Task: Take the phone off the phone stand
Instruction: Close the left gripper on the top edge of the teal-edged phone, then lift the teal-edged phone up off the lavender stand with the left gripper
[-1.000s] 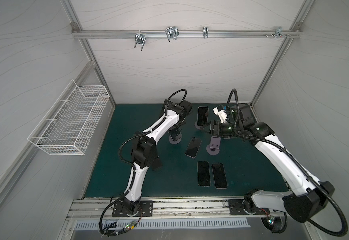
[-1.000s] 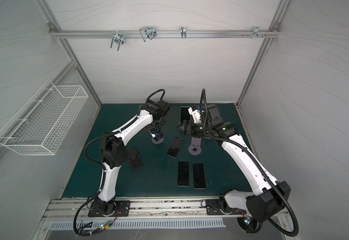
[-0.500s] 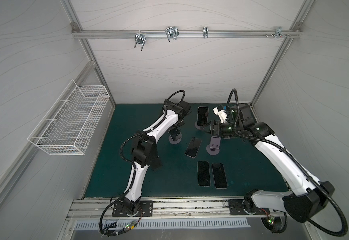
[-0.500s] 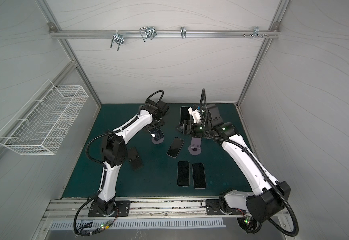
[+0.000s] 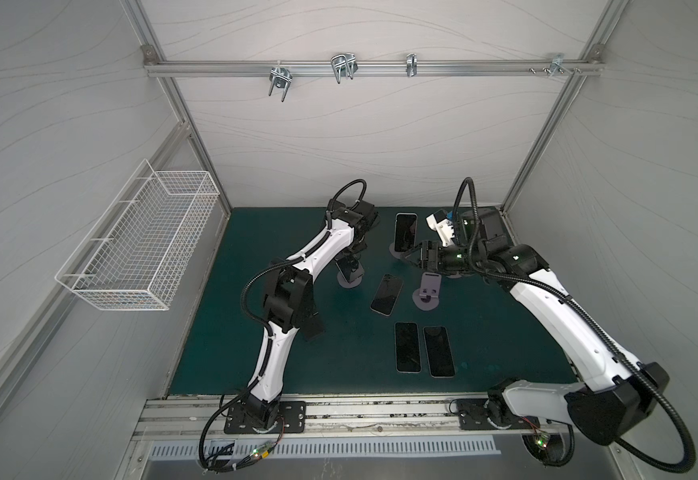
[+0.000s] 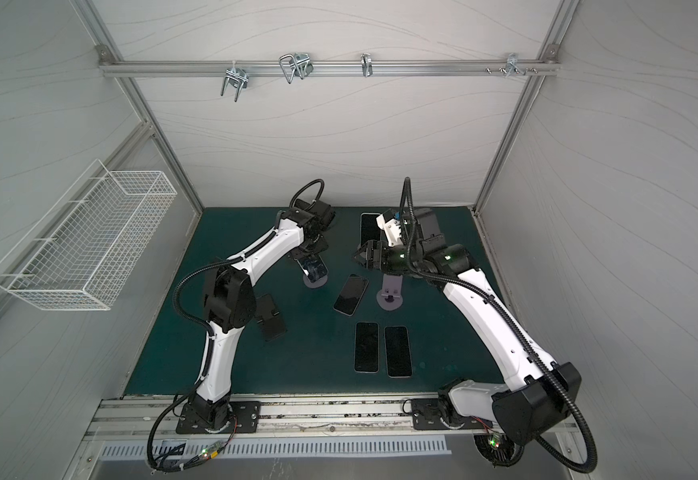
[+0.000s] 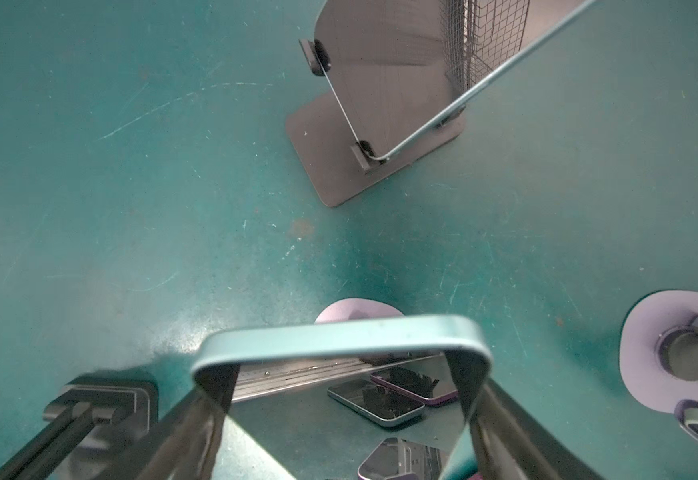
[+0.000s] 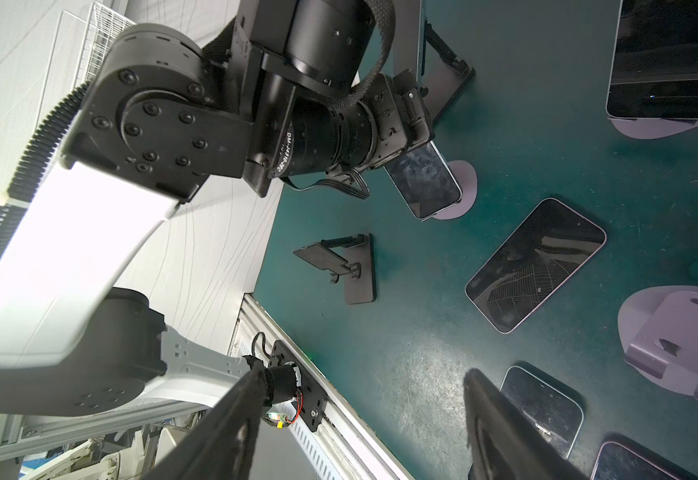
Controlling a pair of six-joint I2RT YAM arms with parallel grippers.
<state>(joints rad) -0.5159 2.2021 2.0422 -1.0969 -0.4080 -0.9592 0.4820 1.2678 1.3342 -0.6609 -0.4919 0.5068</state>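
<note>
Since a sec ago: left pincer (image 7: pixel 341 370) jaws narrowed; arm barely shifted, right arm same. L→R: black stand (image 6: pixel 270 318), empty, on left part of tabletop (image 5: pixel 235 332). Phone (image 7: pixel 339 336) leans tilted on lilac phone stand (image 6: pixel 316 284), left of centre, toward back edge, so its top end is free. Left pincer straddles that top end, fingers (image 7: pixel 214 386) against both long edges, no gap seen. Prob. gripping, ready to lift up and off. Right pincer (image 8: pixel 363 374) spread, empty, near bare lilac stand (image 5: pixel 426 293), right of centre. Prob. keeping clear.
</note>
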